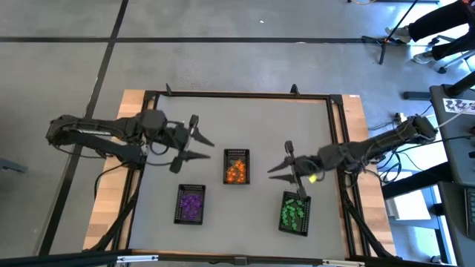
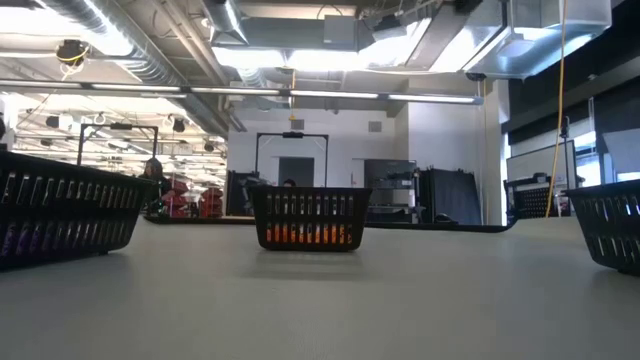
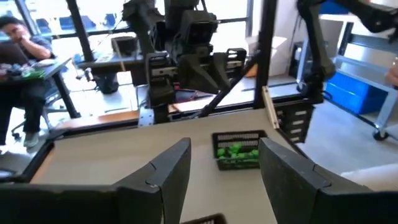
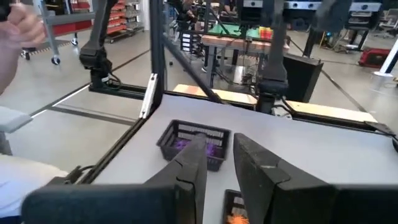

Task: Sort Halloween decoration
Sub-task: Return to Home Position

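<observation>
- Black left gripper [image 1: 212, 150] (tip of the left arm) hangs over the grey table [image 1: 245, 119], just left of the orange tray. Its fingers [image 3: 168, 174] are spread wide, holding and touching nothing.
- Purple trinkets [image 1: 192, 205] lie heaped in the lower-left black tray [image 1: 178, 215] of the high view, just below that gripper. The tray's long axis runs up and down the picture. Which way any single piece points is too small to tell.
- Orange trinkets [image 1: 237, 173] sit in the middle tray [image 1: 237, 152], which stands higher up between the two grippers, with its long axis the same way.
- Right gripper [image 1: 272, 171] hovers just right of the orange tray, by the upper end of the green one. Its fingers [image 4: 193, 165] stand only a narrow gap apart (far less than the left pair), with nothing between them.
- Green trinkets [image 1: 294, 213] lie in the lower-right tray [image 1: 295, 232], whose long axis also runs up and down, slightly tilted.
</observation>
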Controlling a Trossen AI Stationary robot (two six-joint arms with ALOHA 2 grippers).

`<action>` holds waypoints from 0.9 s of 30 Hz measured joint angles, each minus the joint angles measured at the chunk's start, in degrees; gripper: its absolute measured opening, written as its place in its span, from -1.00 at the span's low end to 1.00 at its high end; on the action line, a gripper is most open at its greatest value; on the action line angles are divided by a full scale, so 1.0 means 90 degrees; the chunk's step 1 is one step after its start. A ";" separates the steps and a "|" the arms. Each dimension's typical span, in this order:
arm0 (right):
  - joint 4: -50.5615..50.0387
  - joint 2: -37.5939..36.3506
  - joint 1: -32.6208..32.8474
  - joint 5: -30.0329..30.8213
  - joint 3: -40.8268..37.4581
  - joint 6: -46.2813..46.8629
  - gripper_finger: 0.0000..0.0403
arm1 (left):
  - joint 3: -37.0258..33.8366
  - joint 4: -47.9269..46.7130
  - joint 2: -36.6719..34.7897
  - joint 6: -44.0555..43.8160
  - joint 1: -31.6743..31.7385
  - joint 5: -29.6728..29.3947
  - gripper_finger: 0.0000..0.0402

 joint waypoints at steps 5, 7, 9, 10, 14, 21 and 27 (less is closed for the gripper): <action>0.0050 -0.0001 -0.1112 -0.0880 -0.0160 0.0034 -0.61 | -0.0217 0.0172 -0.0005 -0.0069 0.0944 0.0867 -0.11; 0.0054 -0.0027 -0.1486 -0.1207 -0.0177 0.0034 -0.61 | -0.0250 0.0167 -0.0002 -0.0073 0.1286 0.1184 -0.11; 0.0031 -0.0070 -0.1828 -0.1561 -0.0177 0.0009 -0.61 | -0.0258 0.0174 -0.0020 -0.0076 0.1615 0.1495 -0.11; -0.0048 -0.0133 -0.1986 -0.1744 -0.0177 -0.0011 -0.61 | -0.0265 0.0158 -0.0060 -0.0080 0.1788 0.1671 -0.11; -0.0295 -0.0476 -0.2502 -0.2315 -0.0177 -0.0089 -0.61 | -0.0270 0.0135 -0.0334 -0.0085 0.2477 0.2357 -0.11; -0.1086 -0.1478 -0.2872 -0.2211 -0.0187 -0.0189 -0.61 | -0.0270 -0.0200 -0.1110 -0.0082 0.3199 0.2794 -0.11; -0.1067 -0.2376 -0.2703 -0.1675 -0.0610 -0.0189 -0.61 | -0.0381 -0.0450 -0.1955 -0.0071 0.3125 0.2801 -0.11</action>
